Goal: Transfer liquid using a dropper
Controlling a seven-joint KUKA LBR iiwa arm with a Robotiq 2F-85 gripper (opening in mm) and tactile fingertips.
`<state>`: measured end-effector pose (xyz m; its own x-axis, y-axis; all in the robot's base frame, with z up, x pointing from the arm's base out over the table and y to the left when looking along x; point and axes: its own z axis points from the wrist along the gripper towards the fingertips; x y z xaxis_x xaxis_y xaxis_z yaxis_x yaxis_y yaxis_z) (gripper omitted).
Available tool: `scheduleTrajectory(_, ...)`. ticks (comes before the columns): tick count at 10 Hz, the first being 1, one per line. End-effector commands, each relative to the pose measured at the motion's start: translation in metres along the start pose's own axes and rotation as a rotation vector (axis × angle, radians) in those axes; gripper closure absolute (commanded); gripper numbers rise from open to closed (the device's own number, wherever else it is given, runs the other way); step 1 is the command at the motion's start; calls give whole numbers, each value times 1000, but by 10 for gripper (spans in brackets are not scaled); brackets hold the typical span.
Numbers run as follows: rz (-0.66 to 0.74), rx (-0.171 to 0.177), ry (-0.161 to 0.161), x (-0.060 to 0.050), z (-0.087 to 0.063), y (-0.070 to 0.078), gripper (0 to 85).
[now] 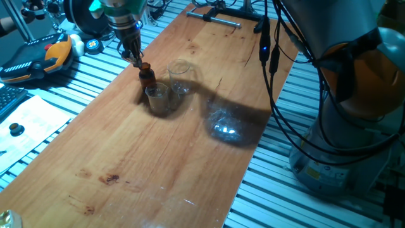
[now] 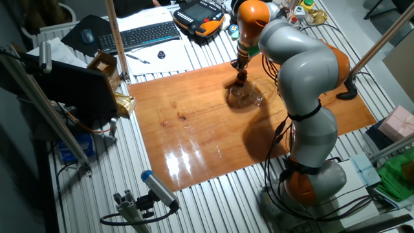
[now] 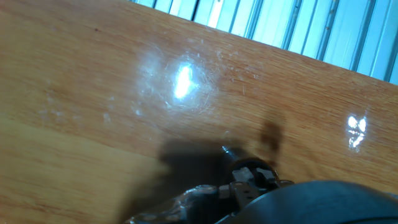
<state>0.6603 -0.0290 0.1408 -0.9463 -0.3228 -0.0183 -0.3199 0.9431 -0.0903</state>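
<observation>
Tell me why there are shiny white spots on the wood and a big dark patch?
Hand view: lamp glare makes bright white blotches on the wooden board, and the picture looks soft. One fixed view: the arm casts a dark shadow across the board beside the glass cups. The other fixed view: glare streaks shine near the board's front edge.

Wooden board (image 1: 158, 158) laid over ribbed aluminium bench (image 1: 278, 190); grain running lengthwise; small dark stain near one end; bright lamp glare on the varnish in hand view and in the other fixed view. Black keyboard (image 2: 142, 35) and mouse (image 2: 88, 36) beyond the far edge; white paper sheets (image 2: 152, 61) beside them; orange-and-black pendant (image 2: 197, 16) close by. Cardboard box (image 2: 103, 63) at left; black cables (image 1: 285, 101) hanging over the board's side.
</observation>
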Motion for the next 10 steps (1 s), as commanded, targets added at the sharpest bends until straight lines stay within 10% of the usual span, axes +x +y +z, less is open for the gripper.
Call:
scheduleTrajectory(1,-4,0,0,0,-1,0,840)
scheduleTrajectory(10,4,24,19,-1,-11,0,760)
